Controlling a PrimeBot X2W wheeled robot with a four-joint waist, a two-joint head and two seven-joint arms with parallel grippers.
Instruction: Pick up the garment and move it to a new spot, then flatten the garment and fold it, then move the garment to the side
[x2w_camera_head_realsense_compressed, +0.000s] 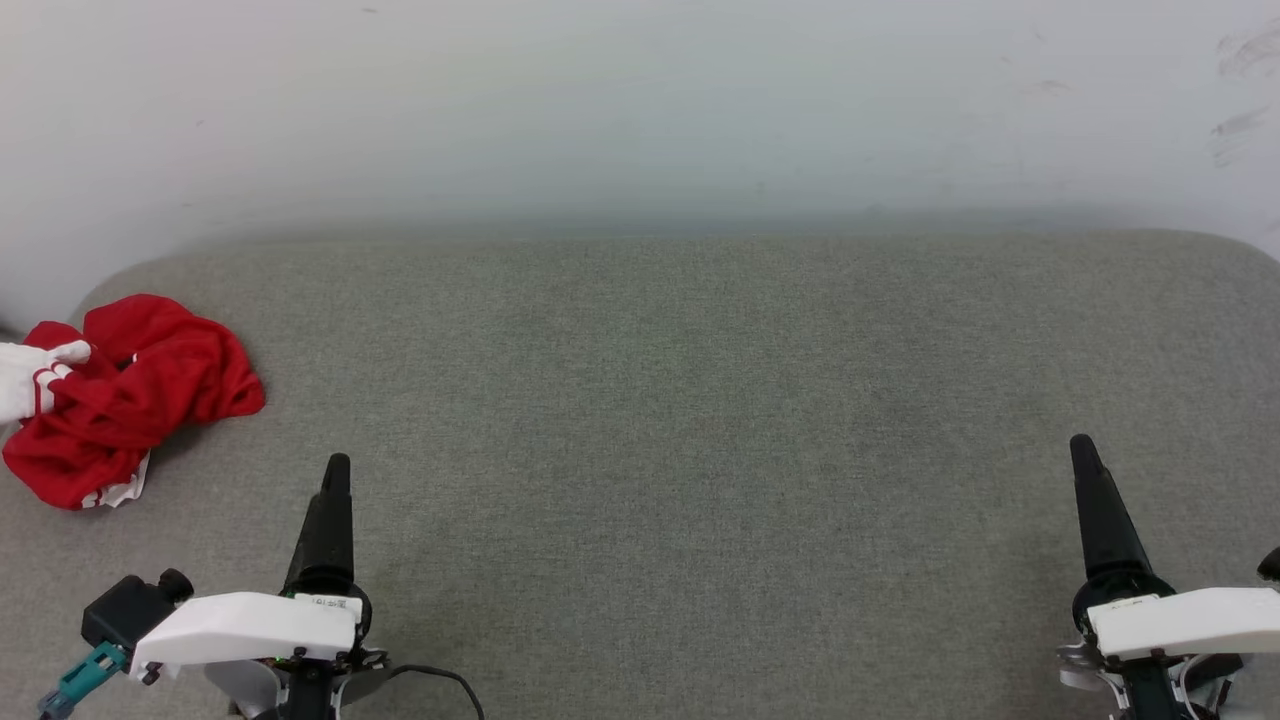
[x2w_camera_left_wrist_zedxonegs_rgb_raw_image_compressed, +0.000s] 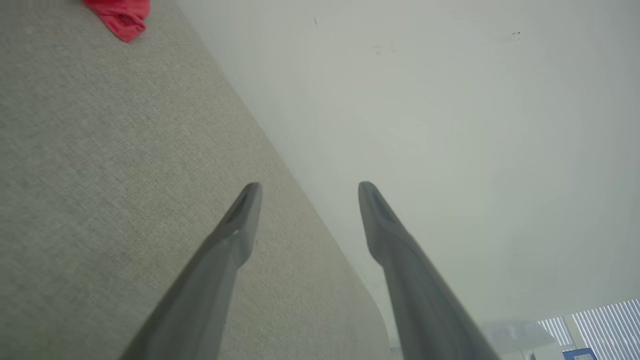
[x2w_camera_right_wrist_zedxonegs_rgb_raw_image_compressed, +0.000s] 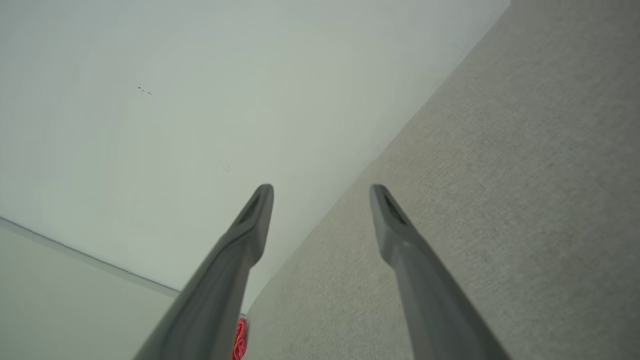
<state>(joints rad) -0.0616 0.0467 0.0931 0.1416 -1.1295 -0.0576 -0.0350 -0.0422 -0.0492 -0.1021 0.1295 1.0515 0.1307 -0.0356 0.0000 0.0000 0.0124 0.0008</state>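
**A:** How did the T-shirt (x2w_camera_head_realsense_compressed: 140, 390) look?

**B:** It was red and crumpled into a loose heap. A white sleeve (x2w_camera_head_realsense_compressed: 28, 382) with red stripes stuck out on its left, and a strip of white-and-red trim (x2w_camera_head_realsense_compressed: 120, 492) showed under its near edge.

**A:** Where did it lie?

**B:** It lay on the grey fabric surface (x2w_camera_head_realsense_compressed: 700, 450), at the left edge near the rounded far corner, close to the white wall (x2w_camera_head_realsense_compressed: 640, 100).

**A:** And relative to the fingers?

**B:** The left gripper (x2w_camera_left_wrist_zedxonegs_rgb_raw_image_compressed: 310, 187) had its fingers parted and held nothing. The shirt lay ahead and to their left, clearly apart. The right gripper (x2w_camera_right_wrist_zedxonegs_rgb_raw_image_compressed: 321, 189) was also spread and empty, over the right side and well away from the shirt.
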